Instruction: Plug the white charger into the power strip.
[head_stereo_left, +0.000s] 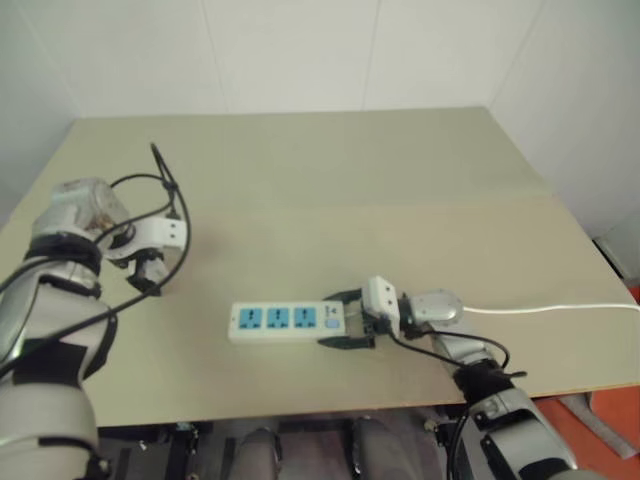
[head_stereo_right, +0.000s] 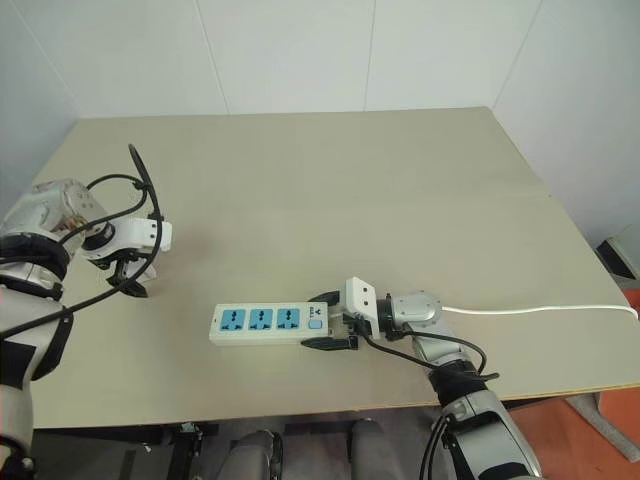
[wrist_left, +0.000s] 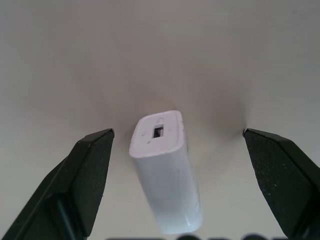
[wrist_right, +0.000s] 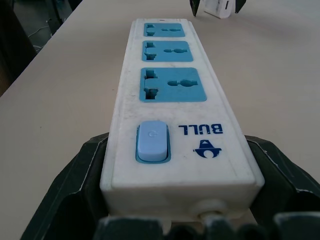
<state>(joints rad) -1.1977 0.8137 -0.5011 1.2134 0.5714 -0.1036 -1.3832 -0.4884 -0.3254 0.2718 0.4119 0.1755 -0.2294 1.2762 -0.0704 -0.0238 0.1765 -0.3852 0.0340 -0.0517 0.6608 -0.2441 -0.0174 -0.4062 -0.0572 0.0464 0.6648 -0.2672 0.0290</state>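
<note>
On the tan table (head_stereo_left: 330, 190), near its front edge, lies the power strip (head_stereo_right: 265, 324). It is long and white with three blue sockets and a small blue switch (wrist_right: 152, 141). The right gripper (head_stereo_right: 328, 320) holds the switch end of the strip, with one black finger on each long side. From the right wrist view the fingers (wrist_right: 75, 190) press against the sides of the strip, and their tips are hidden under it. A thin white cord (head_stereo_right: 540, 309) runs away to the right, along the table to its edge, where the picture cuts it off.

Over on the left side of the table, well apart from the strip, the left gripper (head_stereo_left: 148, 275) points down at the table. Its two black fingers (wrist_left: 85, 170) are spread wide apart. Between them, in the left wrist view, sits the white charger (wrist_left: 165, 175). It is a small white block, and neither finger touches it. Its near end is just inside the edge of that view. From the head views the charger is partly hidden behind the left gripper, but you can just make it out there. Far off in the right wrist view, a bit of the charger peeks out between two dark finger tips.
</note>
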